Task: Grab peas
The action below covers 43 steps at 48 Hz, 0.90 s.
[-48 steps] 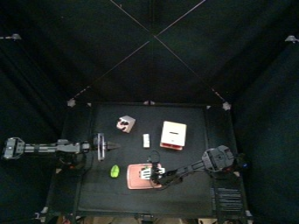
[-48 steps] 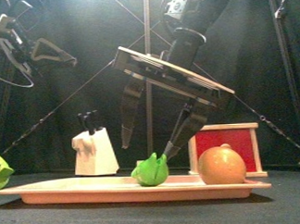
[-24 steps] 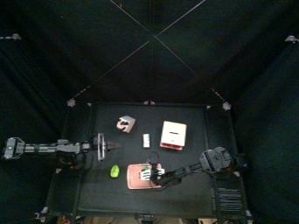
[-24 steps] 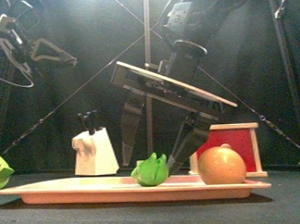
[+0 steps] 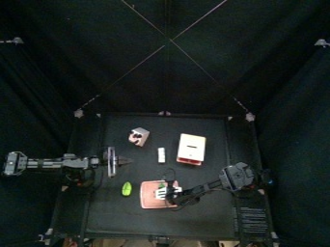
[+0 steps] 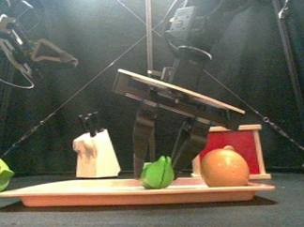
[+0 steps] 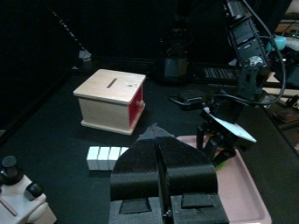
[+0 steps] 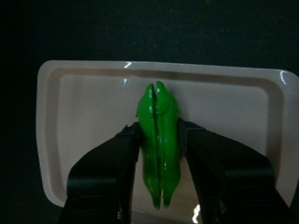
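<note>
The peas (image 8: 158,140), a bright green pod, lie on the pink tray (image 8: 82,96) and also show in the front view (image 6: 157,171). My right gripper (image 8: 163,131) reaches down over the tray (image 5: 149,199) in the top view (image 5: 172,193). Its jaws stand tight against both sides of the pod, which still rests on the tray; the front view (image 6: 167,162) shows this too. My left gripper (image 7: 163,144) is shut and empty. It rests above the table's left side (image 5: 114,162).
A yellow-orange round fruit (image 6: 224,166) sits on the tray right of the peas. A tan box with a red side (image 5: 192,147) stands behind. A white block with black knobs (image 6: 96,153) and another green object (image 5: 127,189) lie left of the tray.
My right gripper's jaws have closed in from wide open to tight around the peas and have come a little lower. The left arm has not moved.
</note>
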Available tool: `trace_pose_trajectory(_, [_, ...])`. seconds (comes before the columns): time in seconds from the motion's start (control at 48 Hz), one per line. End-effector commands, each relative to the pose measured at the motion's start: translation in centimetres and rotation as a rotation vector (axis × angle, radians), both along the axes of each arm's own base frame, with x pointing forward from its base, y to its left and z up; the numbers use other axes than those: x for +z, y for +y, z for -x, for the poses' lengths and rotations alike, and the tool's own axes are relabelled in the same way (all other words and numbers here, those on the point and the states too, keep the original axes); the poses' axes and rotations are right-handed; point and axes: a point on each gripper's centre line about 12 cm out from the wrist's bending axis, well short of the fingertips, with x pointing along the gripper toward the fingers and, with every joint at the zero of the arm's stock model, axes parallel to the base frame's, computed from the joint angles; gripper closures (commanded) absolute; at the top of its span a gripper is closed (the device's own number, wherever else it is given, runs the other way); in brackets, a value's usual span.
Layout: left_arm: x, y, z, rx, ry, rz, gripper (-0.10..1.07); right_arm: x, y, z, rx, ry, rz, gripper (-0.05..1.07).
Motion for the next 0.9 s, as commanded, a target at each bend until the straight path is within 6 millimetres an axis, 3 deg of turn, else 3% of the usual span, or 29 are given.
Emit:
trace_pose_trajectory(0.0, [0.5,0.1,-0.2,0.001,-0.014,-0.003,0.99,2.4,-0.1,-0.4,0.002,-0.056,-0.011,0.36])
trace_pose_trajectory(0.292, [0.5,0.1,-0.2,0.003,-0.014,-0.003,0.99,3.8,-0.3,-0.5,0.010,-0.088,-0.001,0.36])
trace_pose_trajectory(0.875, [0.6,0.1,-0.2,0.001,-0.016,-0.005,0.99,3.8,-0.1,-0.4,0.009,-0.088,-0.006,0.36])
